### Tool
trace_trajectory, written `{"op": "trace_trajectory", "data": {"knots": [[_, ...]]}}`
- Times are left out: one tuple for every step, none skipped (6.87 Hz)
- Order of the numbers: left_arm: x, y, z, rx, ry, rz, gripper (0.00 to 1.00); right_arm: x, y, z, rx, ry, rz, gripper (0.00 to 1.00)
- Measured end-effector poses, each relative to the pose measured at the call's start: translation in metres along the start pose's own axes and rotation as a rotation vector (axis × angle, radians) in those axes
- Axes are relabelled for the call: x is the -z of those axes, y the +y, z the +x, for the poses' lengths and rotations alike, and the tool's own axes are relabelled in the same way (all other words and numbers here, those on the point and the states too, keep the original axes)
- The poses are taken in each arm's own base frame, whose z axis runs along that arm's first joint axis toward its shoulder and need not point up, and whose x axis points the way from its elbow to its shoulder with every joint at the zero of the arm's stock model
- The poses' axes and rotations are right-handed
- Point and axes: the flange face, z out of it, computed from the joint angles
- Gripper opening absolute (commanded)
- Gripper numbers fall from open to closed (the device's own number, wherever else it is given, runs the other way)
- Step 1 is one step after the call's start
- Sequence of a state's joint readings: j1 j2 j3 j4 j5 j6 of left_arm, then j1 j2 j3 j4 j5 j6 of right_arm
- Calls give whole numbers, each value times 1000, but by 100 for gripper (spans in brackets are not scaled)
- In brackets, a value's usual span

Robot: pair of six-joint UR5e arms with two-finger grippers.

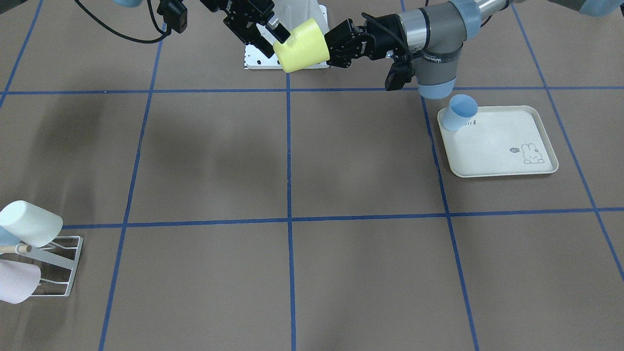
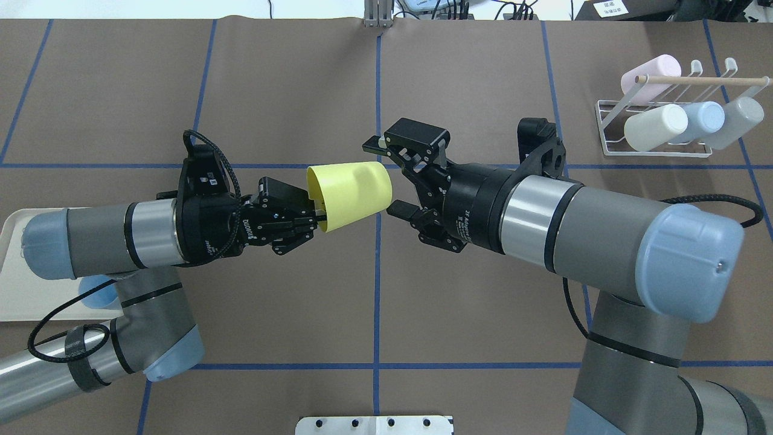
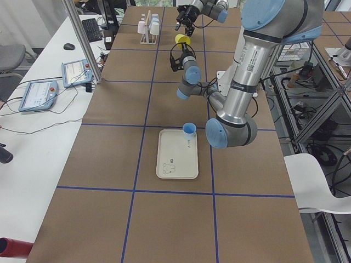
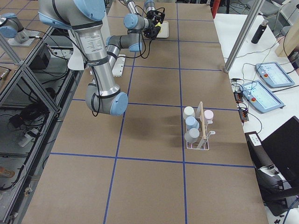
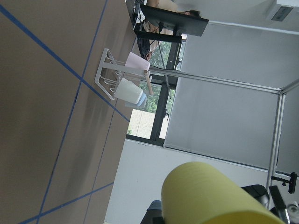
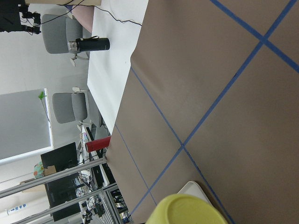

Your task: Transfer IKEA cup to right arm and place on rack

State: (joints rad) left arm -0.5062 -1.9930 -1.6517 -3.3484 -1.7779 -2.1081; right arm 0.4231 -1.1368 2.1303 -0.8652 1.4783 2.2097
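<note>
Overhead camera looks down from behind the robot; front camera faces it; two end cameras look along the table; both wrist cameras, close in, share the yellow cup.

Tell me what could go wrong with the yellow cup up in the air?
1. The left gripper holds the yellow cup only by its rim, above the table. The right gripper has its jaws open at the cup's bottom end. If the left lets go too soon, the cup may fall.
2. The rack already carries four cups, so the yellow one might bump a neighbour.
</note>
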Motion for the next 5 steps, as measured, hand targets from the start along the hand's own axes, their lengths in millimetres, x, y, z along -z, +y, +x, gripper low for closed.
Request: {"op": "trace_trajectory", "data": {"knots": [[-2,2,3,5,10,-6,0,0,0,0,-38,-1,-2,99],[-4,3,6,12,21,-11,0,-1,0,0,-80,-1,-4,97],[-6,4,8,24,32,-16,0,-1,1,1,-114,-7,-10,95],[-6,5,9,34,38,-20,0,-1,0,2,-148,-25,-26,92],[-6,5,9,38,41,-21,0,-3,-2,4,-170,-40,-39,87]]}}
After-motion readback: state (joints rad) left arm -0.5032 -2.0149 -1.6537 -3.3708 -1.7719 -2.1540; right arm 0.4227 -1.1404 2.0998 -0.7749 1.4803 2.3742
